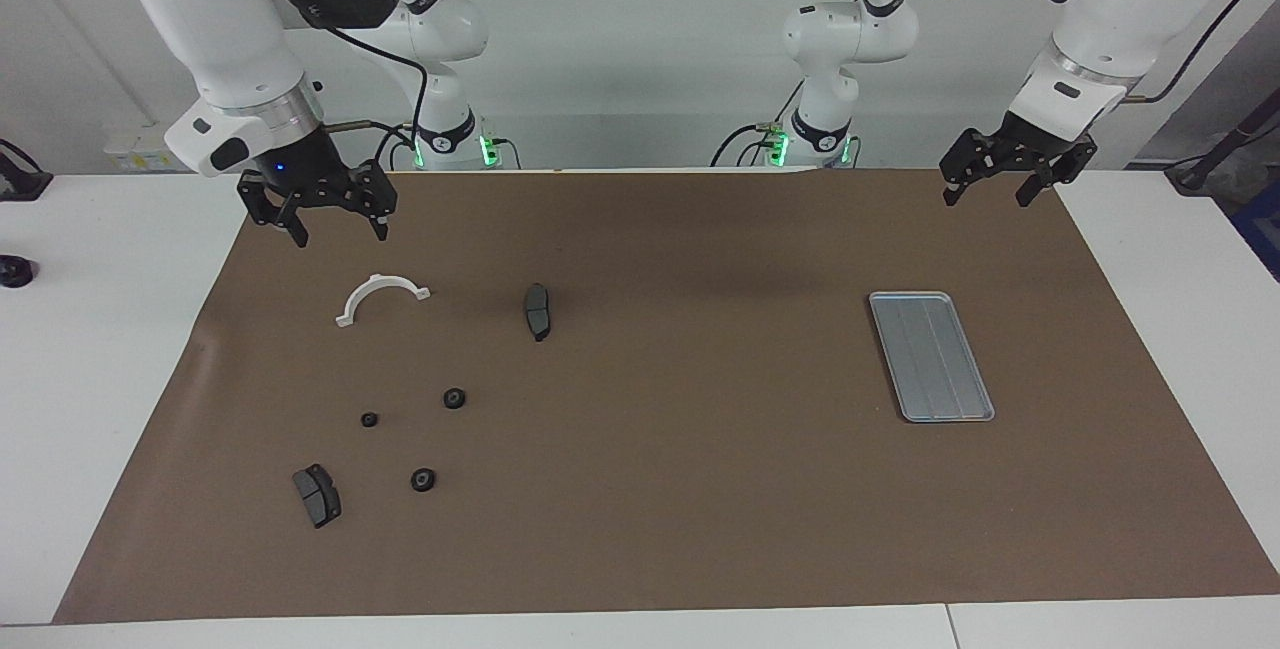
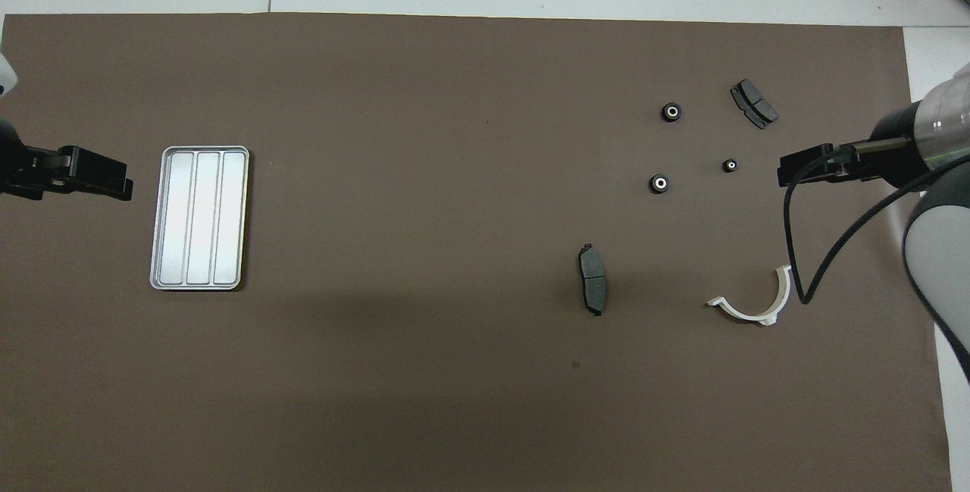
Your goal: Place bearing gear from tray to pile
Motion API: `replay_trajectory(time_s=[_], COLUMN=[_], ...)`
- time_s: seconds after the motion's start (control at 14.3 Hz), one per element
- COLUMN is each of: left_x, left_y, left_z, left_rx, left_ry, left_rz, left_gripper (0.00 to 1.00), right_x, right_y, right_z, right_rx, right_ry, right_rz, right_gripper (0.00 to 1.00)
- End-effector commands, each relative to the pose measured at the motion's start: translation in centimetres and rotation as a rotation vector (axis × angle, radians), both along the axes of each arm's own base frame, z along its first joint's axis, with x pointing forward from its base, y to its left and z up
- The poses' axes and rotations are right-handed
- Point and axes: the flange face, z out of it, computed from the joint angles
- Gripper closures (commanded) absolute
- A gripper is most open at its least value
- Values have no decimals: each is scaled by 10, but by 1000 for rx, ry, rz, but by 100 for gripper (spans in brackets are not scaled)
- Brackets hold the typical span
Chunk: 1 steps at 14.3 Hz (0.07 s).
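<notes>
The silver-grey ridged tray lies flat on the brown mat toward the left arm's end, and nothing lies in it; it also shows in the overhead view. The pile is three small black gears scattered toward the right arm's end, also in the overhead view. My left gripper hangs open and empty in the air over the mat's edge beside the tray. My right gripper hangs open and empty over the mat beside the white half-ring.
A white half-ring lies nearer to the robots than the gears. One dark brake pad lies toward the table's middle, another beside the gear farthest from the robots. The brown mat covers most of the white table.
</notes>
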Motion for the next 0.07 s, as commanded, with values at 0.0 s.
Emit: replay_trajectory(time_s=[0.0], left_x=[-7], left_y=[4], left_z=[2], left_rx=[-5], left_ry=[7], left_rz=[0], left_gripper=[0], right_x=[1], right_y=[1], right_z=[-2], right_rx=[14], right_ry=[-17], right_rz=[-39], right_gripper=[0])
